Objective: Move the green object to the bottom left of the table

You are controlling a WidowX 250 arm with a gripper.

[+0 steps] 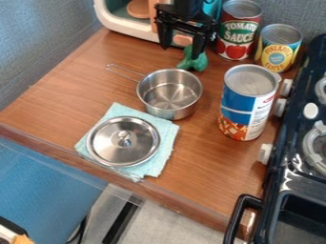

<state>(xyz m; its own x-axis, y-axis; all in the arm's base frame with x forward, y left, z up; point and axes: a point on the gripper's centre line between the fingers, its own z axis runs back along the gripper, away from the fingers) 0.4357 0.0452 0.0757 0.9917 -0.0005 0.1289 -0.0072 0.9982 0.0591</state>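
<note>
The green object is on the table, right by the fingertip nearer the stove. Your gripper has its fingers wide apart. In front of them you have one pot, its metal floor showing, then one lid on one cloth. Three cans with covered tops stand stoveward of the fingers. Behind them, one toy oven holds a round brown piece.

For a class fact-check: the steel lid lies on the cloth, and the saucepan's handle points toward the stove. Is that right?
No: in the camera view the saucepan's handle points away from the stove. The lid is on the cloth.
</note>
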